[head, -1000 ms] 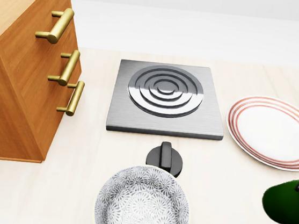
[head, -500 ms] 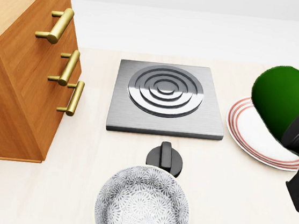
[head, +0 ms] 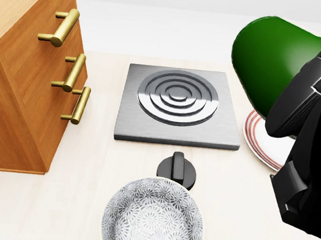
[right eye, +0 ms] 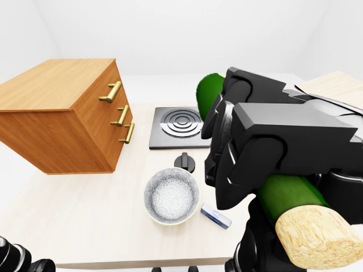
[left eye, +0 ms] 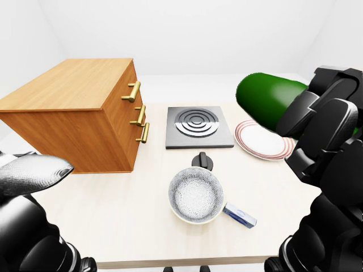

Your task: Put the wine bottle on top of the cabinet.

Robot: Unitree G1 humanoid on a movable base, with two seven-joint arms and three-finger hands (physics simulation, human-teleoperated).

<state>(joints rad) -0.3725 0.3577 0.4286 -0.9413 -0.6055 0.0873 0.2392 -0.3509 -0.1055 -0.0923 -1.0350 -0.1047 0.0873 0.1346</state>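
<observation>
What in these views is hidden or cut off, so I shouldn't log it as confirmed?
- Wine bottle: its middle is covered by the right hand in every view; only the green base shows, and in the right-eye view the cork end too.
- Plate: its right part lies behind bottle and hand in the left-eye and head views.
- Left hand: cut off by the left-eye view's left edge; finger pose unreadable.
- Small blue-and-white box: print too small to read.

Nothing readable is showing in any view. The small blue-and-white box [left eye: 239,215] lying near the lower right of the left-eye view is carrying marks too small to make out, and the green bottle [left eye: 266,102] is showing no label.
</observation>
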